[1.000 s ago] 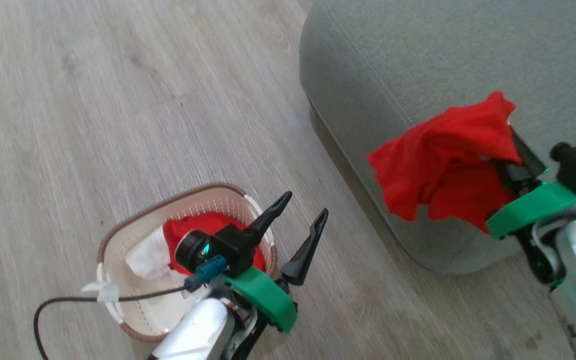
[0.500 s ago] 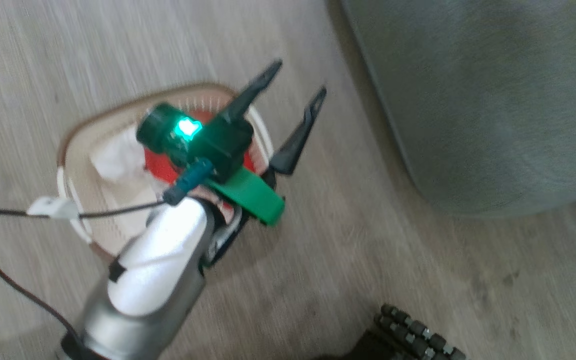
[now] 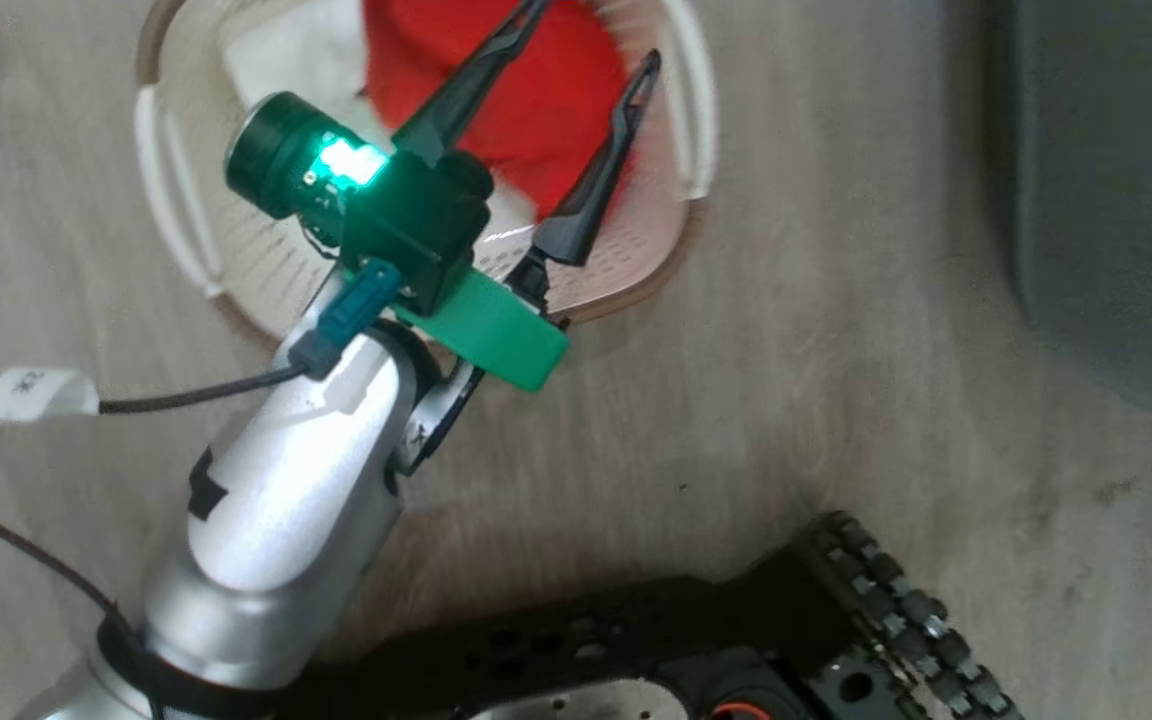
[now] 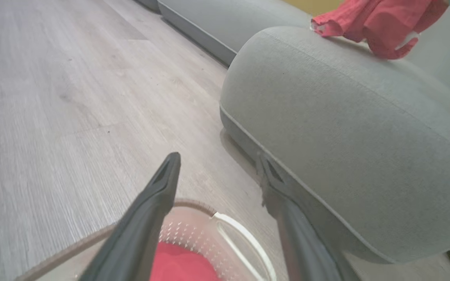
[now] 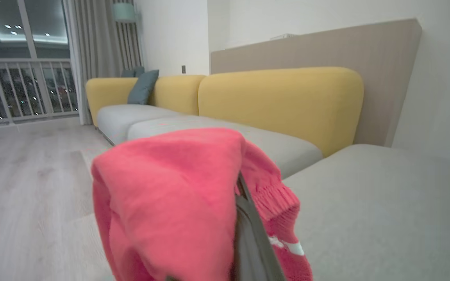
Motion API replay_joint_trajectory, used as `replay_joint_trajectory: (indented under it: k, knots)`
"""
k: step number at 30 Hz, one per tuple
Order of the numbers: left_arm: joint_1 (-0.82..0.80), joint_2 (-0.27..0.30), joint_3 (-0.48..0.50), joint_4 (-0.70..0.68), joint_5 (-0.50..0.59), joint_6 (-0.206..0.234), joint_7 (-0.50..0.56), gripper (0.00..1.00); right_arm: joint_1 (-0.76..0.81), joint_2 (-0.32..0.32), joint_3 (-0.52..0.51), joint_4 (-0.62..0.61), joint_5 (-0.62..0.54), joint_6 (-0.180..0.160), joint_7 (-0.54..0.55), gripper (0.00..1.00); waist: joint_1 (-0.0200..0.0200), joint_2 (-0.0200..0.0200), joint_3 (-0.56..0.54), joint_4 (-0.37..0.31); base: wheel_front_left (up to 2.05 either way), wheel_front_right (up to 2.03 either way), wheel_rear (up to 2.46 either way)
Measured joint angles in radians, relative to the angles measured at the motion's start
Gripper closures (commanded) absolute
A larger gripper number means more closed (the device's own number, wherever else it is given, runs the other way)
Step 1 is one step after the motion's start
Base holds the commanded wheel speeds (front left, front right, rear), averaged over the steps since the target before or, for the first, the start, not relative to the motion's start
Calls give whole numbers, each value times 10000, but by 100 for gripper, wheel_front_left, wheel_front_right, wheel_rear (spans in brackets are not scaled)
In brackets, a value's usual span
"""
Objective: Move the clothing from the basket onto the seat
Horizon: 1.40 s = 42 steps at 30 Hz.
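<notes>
Left gripper (image 4: 218, 158): yours, jaws wide apart, empty, over basket (image 3: 636, 290).
Basket: red clothing (image 3: 536, 110) inside, you have that left.
Right gripper (image 5: 242, 195): clamped on red garment (image 5: 170, 187) above seat (image 5: 385, 203), not yet released.

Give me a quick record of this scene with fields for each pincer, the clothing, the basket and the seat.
left pincer: open, holding nothing, fingers poised over the basket
right pincer: shut on a red garment, raised over the seat
basket: on the wood floor beside the seat, red and white clothing inside
seat: grey, rounded edge; cannot tell if the held garment touches it
task state: one garment carried, more in the basket
</notes>
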Motion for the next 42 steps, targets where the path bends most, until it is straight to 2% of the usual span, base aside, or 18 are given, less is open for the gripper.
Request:
replay_joint_trajectory:
  k: [3,5,6,7,9,12,17,22,26,30,33,36,38,42]
  knots:
    - [8,-13,-63,4,0,29,-82,0,80,257,-1011,328,-746,-2,-2,98,-1,0,426,506,0,0,0]
    - [11,23,-59,2,15,92,-102,0,215,683,-1325,337,-1026,0,-2,55,-2,0,671,752,0,0,0]
    - [15,42,-56,4,15,96,-102,0,250,924,-1381,336,-1131,0,-2,24,0,0,768,853,0,0,0]
    - [16,73,-29,-8,15,123,-102,0,251,1152,-1383,334,-1218,0,-2,0,-1,0,849,927,0,0,0]
    - [17,128,105,-35,15,234,-102,0,254,1507,-1375,332,-1336,0,-2,0,0,0,914,966,0,0,0]
    - [26,251,213,-38,10,282,-113,0,379,1643,-1158,416,-1515,0,-2,0,-2,0,709,934,0,0,0]
    - [231,259,284,309,-209,299,-290,0,1138,1710,-73,573,-1601,0,-2,0,-3,0,-105,667,0,0,0]
    - [778,58,416,1285,-767,257,-546,0,2809,1785,1231,280,-1544,0,-2,0,-4,1,-1391,459,0,0,0]
    - [1537,6,803,2042,-1156,305,-650,0,4366,2038,2470,-533,-869,0,0,0,-4,1,-2647,377,0,0,0]
    - [2232,77,1404,2585,-1419,500,-734,0,6081,2140,3459,-1866,-157,0,0,0,-5,1,-3948,399,0,0,0]
    - [2759,178,1904,2824,-1407,708,-736,0,7459,2669,4307,-2477,853,-2,0,0,-5,2,-4899,472,0,0,0]
    - [3388,261,2374,3009,-1409,708,-736,0,8896,3279,5267,-3200,1306,-2,4,0,-5,2,-5774,594,0,0,0]
    - [3792,268,2654,3110,-1398,706,-736,0,9682,3361,5858,-3737,1275,0,12,0,-6,2,-6300,697,0,0,0]
    - [4384,245,3223,3158,-1254,667,-736,0,10657,3960,6197,-4498,1283,0,12,0,-6,2,-7184,905,0,0,0]
